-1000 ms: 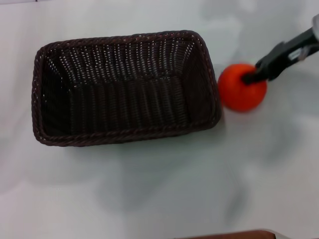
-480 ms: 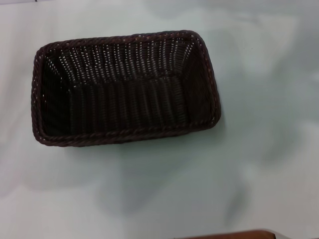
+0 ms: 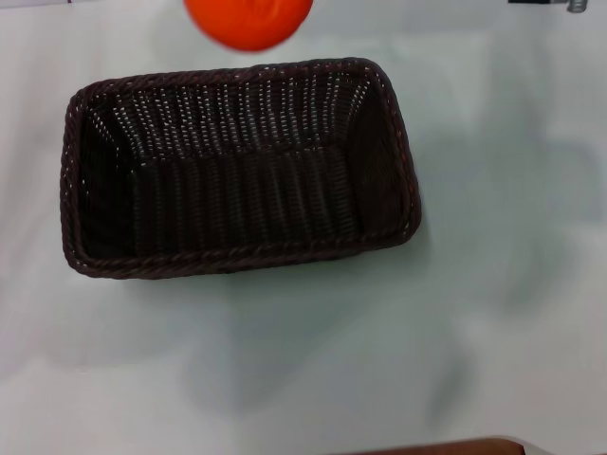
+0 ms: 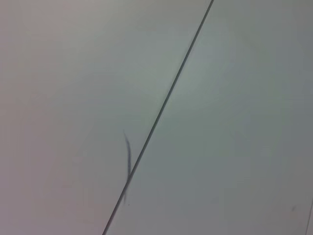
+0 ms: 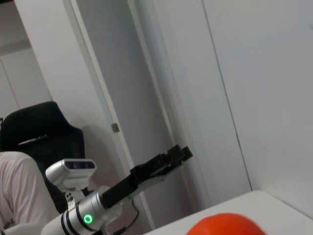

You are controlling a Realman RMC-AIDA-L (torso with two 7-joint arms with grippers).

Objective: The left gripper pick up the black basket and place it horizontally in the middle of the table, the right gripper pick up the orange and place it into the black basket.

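Note:
The black basket (image 3: 237, 166) lies lengthwise across the middle of the table (image 3: 493, 313), open side up and empty. The orange (image 3: 248, 21) hangs in the air at the top edge of the head view, over the basket's far rim, and looks larger than it did on the table. It also shows at the bottom of the right wrist view (image 5: 226, 225), close to the camera, so my right gripper holds it, though the gripper itself is hidden. A dark scrap of the right arm (image 3: 541, 2) shows at the top right. My left gripper (image 5: 178, 154) shows far off, raised, away from the basket.
The left wrist view shows only a pale surface crossed by a thin dark seam (image 4: 161, 110). Beyond the table are a person in a white shirt (image 5: 19, 191) and a black office chair (image 5: 39, 129). A brown edge (image 3: 436, 447) lies at the table's front.
The orange left the table to the right of the basket with the right gripper on it, went out of view, and now hangs at the top edge. The basket has not moved.

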